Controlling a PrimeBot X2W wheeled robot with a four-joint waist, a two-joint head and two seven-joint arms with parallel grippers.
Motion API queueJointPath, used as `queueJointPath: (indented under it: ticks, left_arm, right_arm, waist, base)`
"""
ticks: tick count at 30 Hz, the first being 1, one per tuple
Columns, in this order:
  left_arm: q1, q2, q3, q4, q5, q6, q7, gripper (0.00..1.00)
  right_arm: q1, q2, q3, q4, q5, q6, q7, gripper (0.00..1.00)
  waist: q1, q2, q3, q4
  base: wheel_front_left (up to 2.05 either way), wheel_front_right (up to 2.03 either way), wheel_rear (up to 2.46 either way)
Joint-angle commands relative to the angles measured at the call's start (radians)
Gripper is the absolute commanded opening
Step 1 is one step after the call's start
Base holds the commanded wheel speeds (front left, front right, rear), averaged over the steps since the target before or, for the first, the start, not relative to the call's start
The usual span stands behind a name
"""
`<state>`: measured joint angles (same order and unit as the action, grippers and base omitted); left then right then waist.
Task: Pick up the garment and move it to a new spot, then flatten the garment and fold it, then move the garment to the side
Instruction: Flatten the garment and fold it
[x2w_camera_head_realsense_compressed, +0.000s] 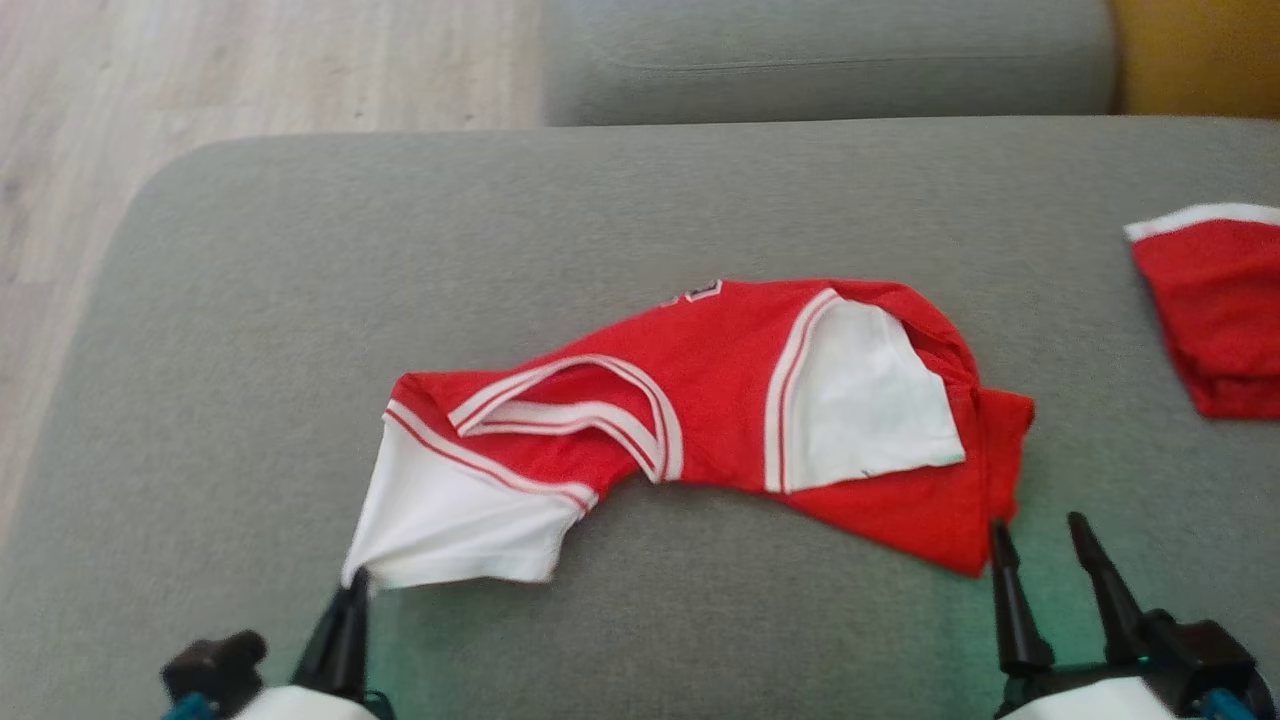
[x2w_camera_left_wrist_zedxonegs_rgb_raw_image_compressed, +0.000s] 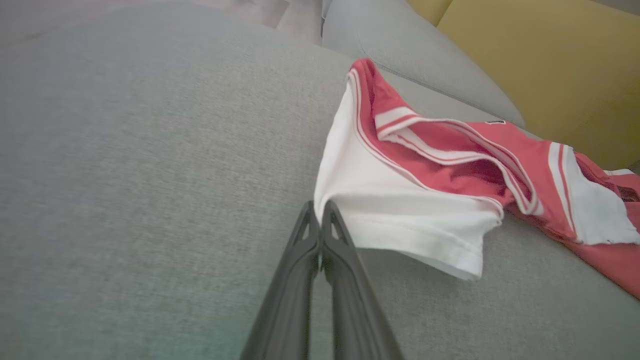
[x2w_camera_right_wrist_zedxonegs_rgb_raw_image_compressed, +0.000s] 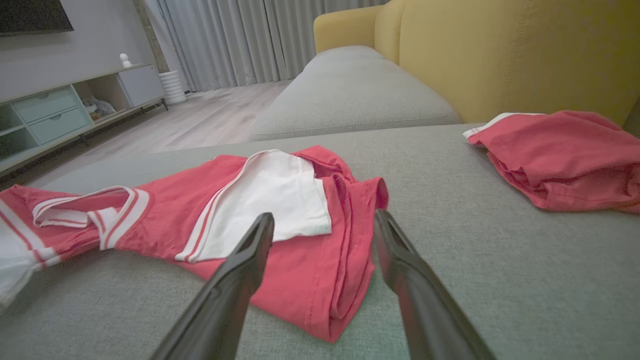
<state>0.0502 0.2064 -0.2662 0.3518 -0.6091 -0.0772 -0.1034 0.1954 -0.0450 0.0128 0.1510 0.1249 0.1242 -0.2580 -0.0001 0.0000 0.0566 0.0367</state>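
1. Concealment: in the head view, one finger of the left gripper (x2w_camera_head_realsense_compressed: 355, 582) covers the other. The left wrist view shows both fingers pressed together at the tips, pinching the corner of a white sleeve of the garment (x2w_camera_head_realsense_compressed: 700, 400).
2. Detail too small to read: a dark-edged patch (x2w_camera_head_realsense_compressed: 703, 290) sits at the garment's far edge. The layers folded under the red body are hidden.
3. Cropping: a second red piece (x2w_camera_head_realsense_compressed: 1215, 320) with white trim is cut off by the right edge of the head view. It lies well apart from the garment.
4. Right gripper (x2w_camera_head_realsense_compressed: 1038, 527): the fingers are spread wide and hold nothing. The tips stand at the garment's near right red hem, and contact cannot be judged.
5. Garment position: it lies crumpled and stretched sideways across the middle of the grey cushion (x2w_camera_head_realsense_compressed: 640, 200). The striped neckline is left of centre and a white sleeve lies at each end. The pinched sleeve tapers to a point at the left fingertips.
6. Surroundings: pale wooden floor (x2w_camera_head_realsense_compressed: 250, 70) lies beyond the cushion's rounded left corner. The right wrist view shows another grey seat (x2w_camera_right_wrist_zedxonegs_rgb_raw_image_compressed: 350, 95), a yellow backrest (x2w_camera_right_wrist_zedxonegs_rgb_raw_image_compressed: 525, 50), grey curtains (x2w_camera_right_wrist_zedxonegs_rgb_raw_image_compressed: 240, 35) and a low cabinet (x2w_camera_right_wrist_zedxonegs_rgb_raw_image_compressed: 50, 112) with pale green drawers.
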Motion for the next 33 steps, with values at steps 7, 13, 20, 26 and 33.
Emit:
queueJointPath:
  ticks: [7,13,20,26,33]
  left_arm:
    - [0.001,0.062,0.088,-0.164,-0.009,0.056,0.009,0.0]
    - [-0.016,0.061,0.08,-0.183,-0.005,0.06,0.011,0.0]
    - [-0.032,0.053,0.063,-0.178,0.0,0.059,0.008,0.0]
    - [-0.06,0.049,0.047,-0.17,0.005,0.053,0.01,0.0]
    - [-0.077,0.05,0.034,-0.163,0.008,0.047,0.012,0.0]
  right_arm:
    - [-0.076,-0.082,0.022,0.007,0.018,0.007,-0.004,1.0]
    - [-0.178,-0.149,0.056,0.085,0.019,0.007,-0.004,1.0]
    - [-0.296,-0.19,0.1,0.238,-0.001,0.007,-0.004,1.0]
    - [-0.376,-0.206,0.145,0.353,0.007,0.007,-0.004,0.71]
    - [-0.421,-0.208,0.157,0.424,0.027,0.007,-0.004,0.24]
  waist:
    - [0.0001,0.0,0.042,0.076]
    - [0.0001,0.0,0.072,0.1]
    - [0.0001,0.0,0.088,0.121]
    - [0.0001,0.0,0.1,0.14]
    - [0.0001,0.0,0.111,0.15]
  base:
    - [0.0,0.0,0.0]
    - [0.0,0.0,0.0]
    - [0.0,0.0,0.0]
    - [0.0,0.0,0.0]
    - [0.0,0.0,0.0]
